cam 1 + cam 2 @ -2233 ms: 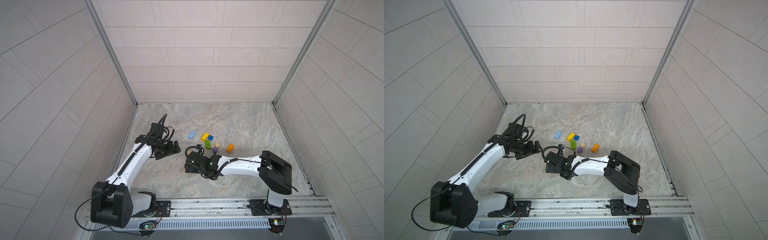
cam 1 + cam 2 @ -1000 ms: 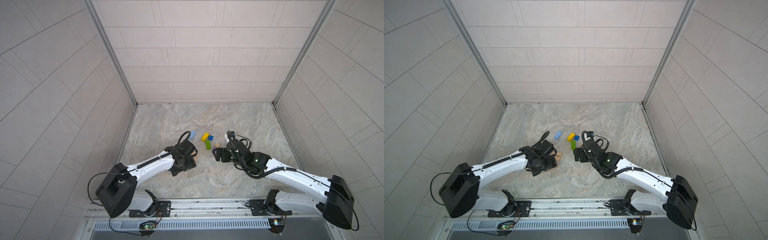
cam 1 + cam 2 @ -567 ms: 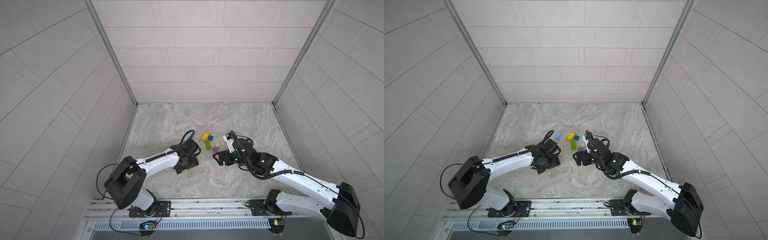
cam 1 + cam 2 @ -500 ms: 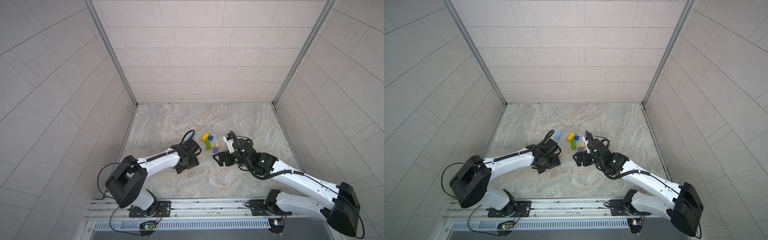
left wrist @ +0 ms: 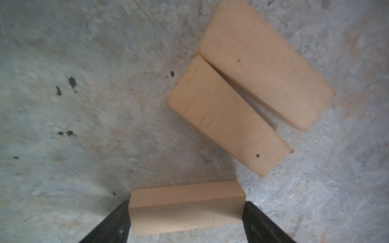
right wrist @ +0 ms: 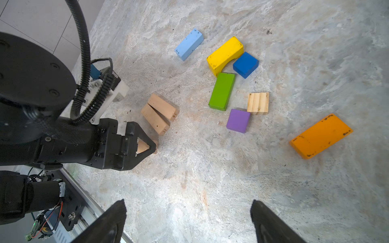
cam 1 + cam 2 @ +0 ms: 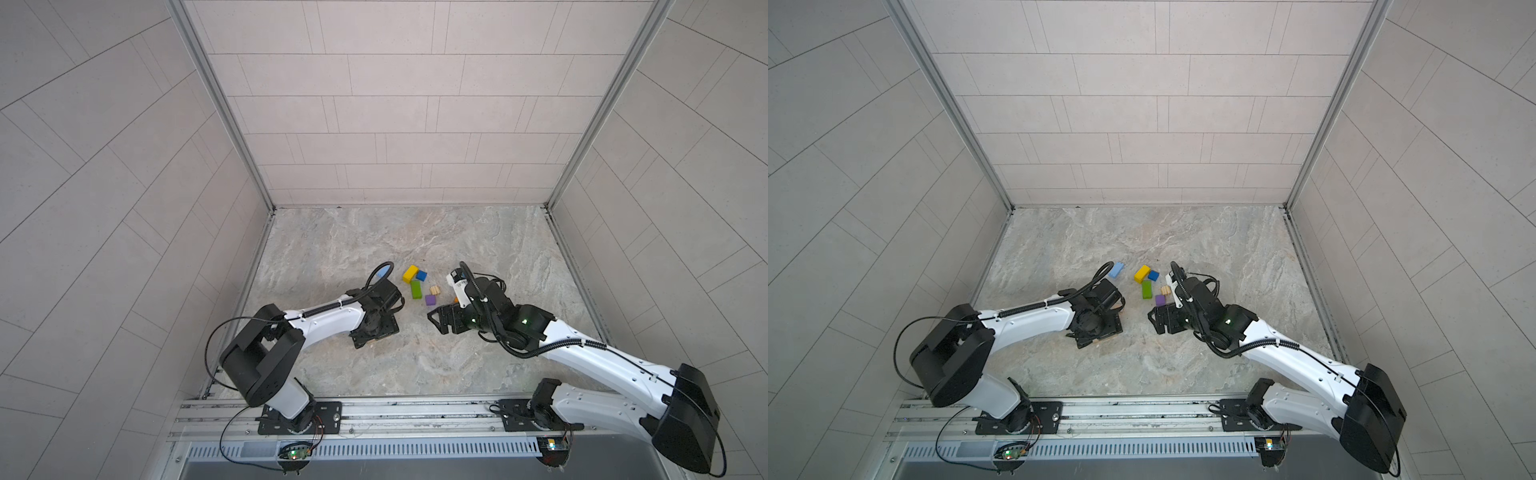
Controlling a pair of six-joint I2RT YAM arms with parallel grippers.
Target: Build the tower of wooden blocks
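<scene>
Low stretches the left arm, left gripper [image 5: 185,203] pinching a tan bar [image 5: 187,218]; right arm reaches inward, right gripper [image 6: 188,201] wide open.

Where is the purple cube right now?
In a top view the purple cube lies near the centre of the scene, just right of the near end of the green bar and on the camera side of the small tan block.

1. A handwritten number, looking like "58", is showing on the end face of one tan bar [image 6: 162,105].
2. "31" is showing on the end face of the second tan bar [image 6: 152,117], which is lying against the first.
3. Nothing else is reading clearly.
</scene>
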